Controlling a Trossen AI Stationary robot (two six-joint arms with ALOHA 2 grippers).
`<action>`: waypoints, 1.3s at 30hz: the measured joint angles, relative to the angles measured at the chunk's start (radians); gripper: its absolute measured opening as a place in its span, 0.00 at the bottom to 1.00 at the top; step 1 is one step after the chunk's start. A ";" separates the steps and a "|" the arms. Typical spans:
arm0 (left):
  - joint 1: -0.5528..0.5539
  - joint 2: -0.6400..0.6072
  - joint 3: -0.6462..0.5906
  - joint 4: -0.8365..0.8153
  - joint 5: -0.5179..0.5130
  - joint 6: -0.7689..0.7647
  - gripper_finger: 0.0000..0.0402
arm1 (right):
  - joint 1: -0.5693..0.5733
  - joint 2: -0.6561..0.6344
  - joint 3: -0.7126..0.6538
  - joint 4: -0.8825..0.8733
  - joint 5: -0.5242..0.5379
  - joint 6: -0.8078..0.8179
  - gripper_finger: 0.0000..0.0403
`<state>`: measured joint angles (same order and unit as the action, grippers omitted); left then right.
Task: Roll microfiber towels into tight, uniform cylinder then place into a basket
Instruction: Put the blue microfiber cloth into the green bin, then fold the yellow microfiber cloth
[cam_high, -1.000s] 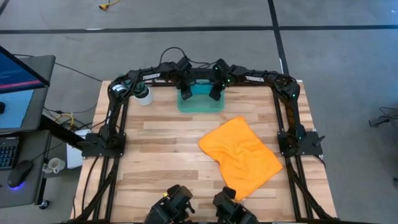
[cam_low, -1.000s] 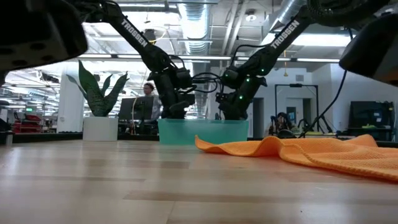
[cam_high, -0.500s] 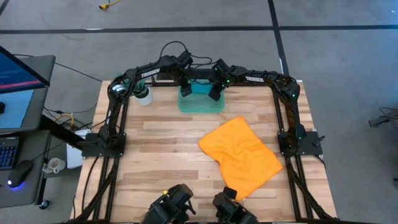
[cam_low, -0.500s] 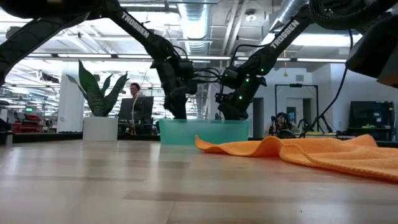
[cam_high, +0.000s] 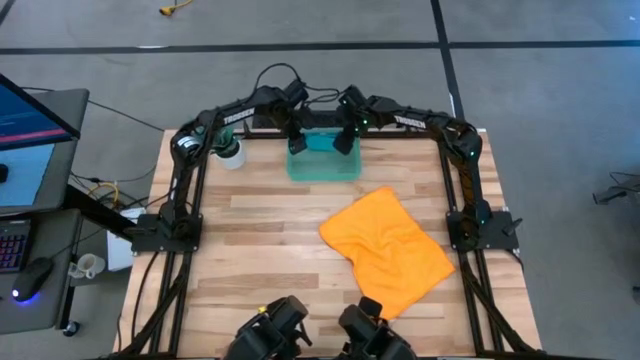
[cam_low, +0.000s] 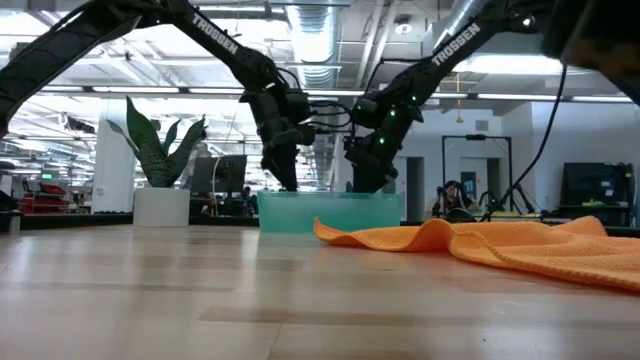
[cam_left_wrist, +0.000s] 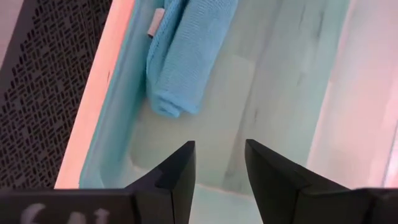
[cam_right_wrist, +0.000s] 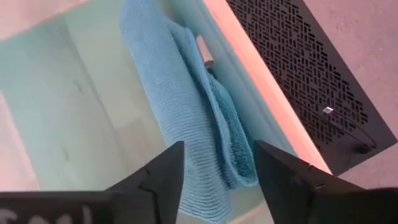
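Now blue towel (cam_right_wrist: 186, 106) lies below open jaws.

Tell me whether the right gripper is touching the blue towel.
Apart. The right wrist view shows the right gripper open above the blue towel, which lies released in the basket.

Two black arms, white TROSSEN lettering, green lights, black cables
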<state>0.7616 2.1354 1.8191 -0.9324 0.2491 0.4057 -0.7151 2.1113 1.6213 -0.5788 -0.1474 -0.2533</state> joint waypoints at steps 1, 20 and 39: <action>0.001 -0.005 0.000 -0.002 0.001 -0.002 0.32 | 0.000 0.000 0.013 -0.016 0.000 0.000 0.54; -0.029 -0.332 -0.319 0.118 0.106 -0.093 0.32 | 0.138 -0.252 0.035 -0.483 0.038 0.112 0.45; -0.423 -0.779 -0.981 0.694 -0.021 -0.342 0.32 | 0.734 -0.681 -0.500 -0.253 0.475 0.616 0.41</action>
<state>0.3388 1.3561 0.8383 -0.2381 0.2286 0.0636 0.0194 1.4298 1.1208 -0.8318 0.3279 0.3624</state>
